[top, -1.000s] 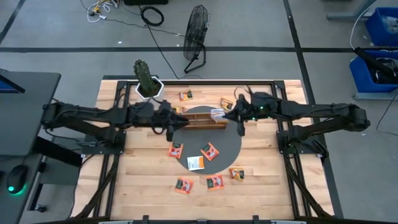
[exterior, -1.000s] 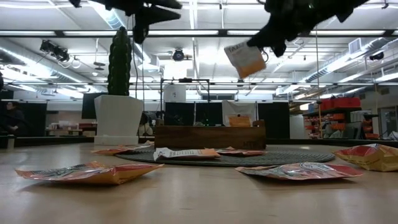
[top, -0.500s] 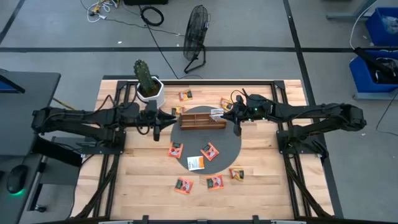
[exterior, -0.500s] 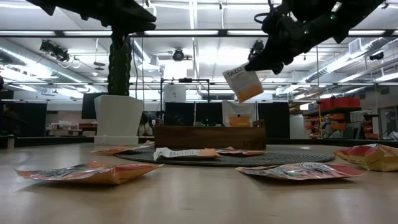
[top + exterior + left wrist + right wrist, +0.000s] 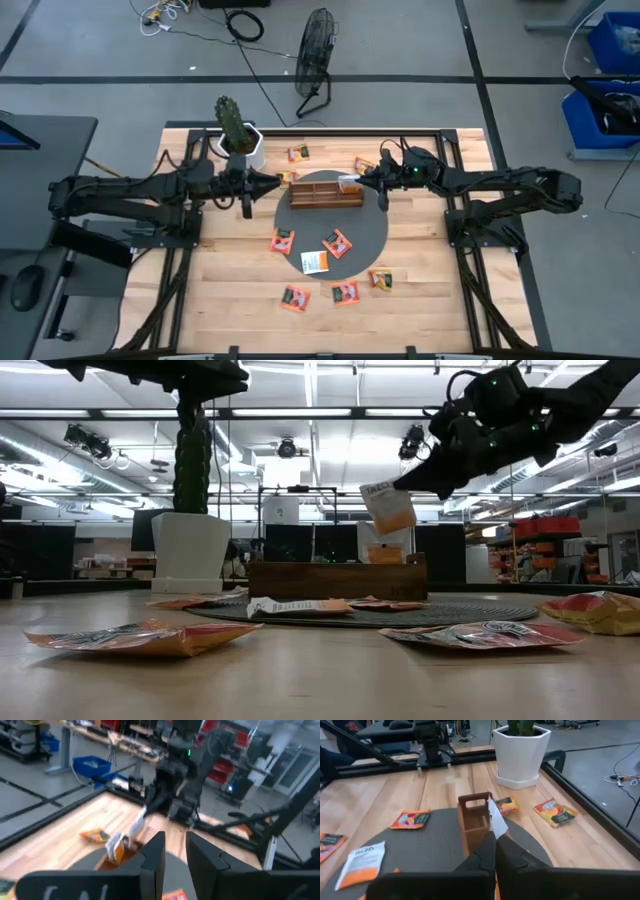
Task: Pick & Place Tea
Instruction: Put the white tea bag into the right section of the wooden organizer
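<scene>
right gripper clamped tight on top edge of tea sachet, dangling above wooden tray. paper-light, floppy, edge pinch looks best imo. left gripper empty, part open.

Wooden tray on round mat, sachets in front, plant behind-left

high cam: straight down, far, covers whole table and both arms. low cam: tabletop height, level across into the room, close to the near sachets. wrist cams: each looks forward past its own fingers, facing the other arm. all four share the tray on the mat.
</scene>
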Controlling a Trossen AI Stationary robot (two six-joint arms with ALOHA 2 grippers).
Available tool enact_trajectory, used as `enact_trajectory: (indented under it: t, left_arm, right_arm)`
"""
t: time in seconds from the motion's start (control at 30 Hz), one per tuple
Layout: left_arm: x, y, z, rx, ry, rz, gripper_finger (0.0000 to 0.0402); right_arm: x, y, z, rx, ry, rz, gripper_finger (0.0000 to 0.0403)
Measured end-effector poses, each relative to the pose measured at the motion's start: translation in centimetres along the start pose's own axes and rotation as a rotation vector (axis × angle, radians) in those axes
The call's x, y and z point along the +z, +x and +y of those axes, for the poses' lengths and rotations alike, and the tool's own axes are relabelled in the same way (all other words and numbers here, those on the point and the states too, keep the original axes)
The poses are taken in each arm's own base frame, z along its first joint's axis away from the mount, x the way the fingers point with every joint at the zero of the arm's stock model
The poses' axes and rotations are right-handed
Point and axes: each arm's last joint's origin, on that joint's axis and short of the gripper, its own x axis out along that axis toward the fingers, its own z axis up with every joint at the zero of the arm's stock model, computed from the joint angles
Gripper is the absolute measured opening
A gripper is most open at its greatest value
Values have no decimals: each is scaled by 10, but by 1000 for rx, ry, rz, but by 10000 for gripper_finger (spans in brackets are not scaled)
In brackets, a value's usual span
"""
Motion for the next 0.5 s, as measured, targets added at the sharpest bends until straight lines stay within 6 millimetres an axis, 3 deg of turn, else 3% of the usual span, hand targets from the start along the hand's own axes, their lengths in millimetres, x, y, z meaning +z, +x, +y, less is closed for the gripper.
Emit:
enact_trajectory:
  t: [0.17, 0.5]
  left_arm:
    - [4, -4, 5, 25, -12, -21, 78]
    - [7, -4, 11, 53, -66, -44, 78]
  right_arm:
    - [-6, 0, -5, -6, -39, 11, 0]
    - [-23, 21, -11, 41, -34, 25, 0]
